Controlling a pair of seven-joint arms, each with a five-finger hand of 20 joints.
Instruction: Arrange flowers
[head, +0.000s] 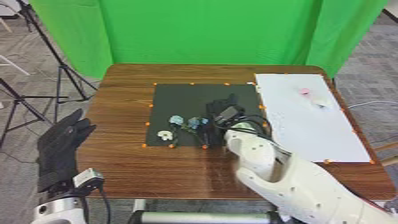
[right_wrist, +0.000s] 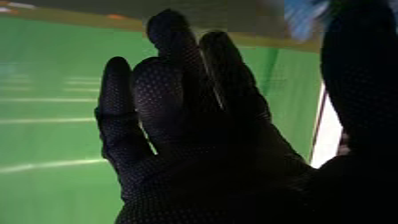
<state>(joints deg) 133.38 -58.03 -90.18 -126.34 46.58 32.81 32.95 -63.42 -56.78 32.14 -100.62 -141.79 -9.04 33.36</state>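
Left robot hand (head: 60, 150): over the left side of the counter (head: 151, 175), fingers extended, holding nothing.
White bloom (head: 165, 135): on the dark mat (head: 182, 97), near its lower left corner; we judge it light and easily crushed, best taken from beneath the head.
Blue flowers (head: 176, 120): on the mat, left of the right robot hand (head: 219, 106); probably light, with soft petals and stiffer stems (head: 190, 131). We would pinch a stem below the head; thin stems may roll.
Right robot hand: over the mat, open, fingers nearly straight.
Pink flower (head: 305, 91): on the white sheet (head: 311, 135), right; likely delicate, so we would spare its petals.
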